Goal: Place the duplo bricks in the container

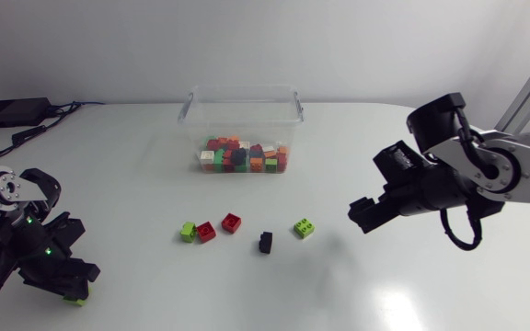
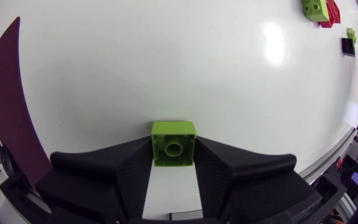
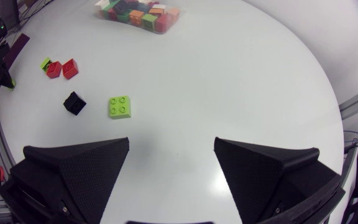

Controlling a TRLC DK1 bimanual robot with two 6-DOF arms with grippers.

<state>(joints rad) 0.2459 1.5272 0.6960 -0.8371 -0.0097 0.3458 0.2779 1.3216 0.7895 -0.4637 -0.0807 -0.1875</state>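
Observation:
My left gripper is low over the near left corner of the table, shut on a lime green duplo brick; the left wrist view shows both black fingers pressed against its sides. That brick peeks out beside the gripper in the head view. The clear container at the back middle holds several coloured bricks. My right gripper hangs open above the table at the right, its fingers wide apart with nothing between them. A green brick and a black brick lie ahead of it.
Loose on the table's middle are a green brick, two red bricks, a black brick and another green one. A black box with cables sits at the far left corner.

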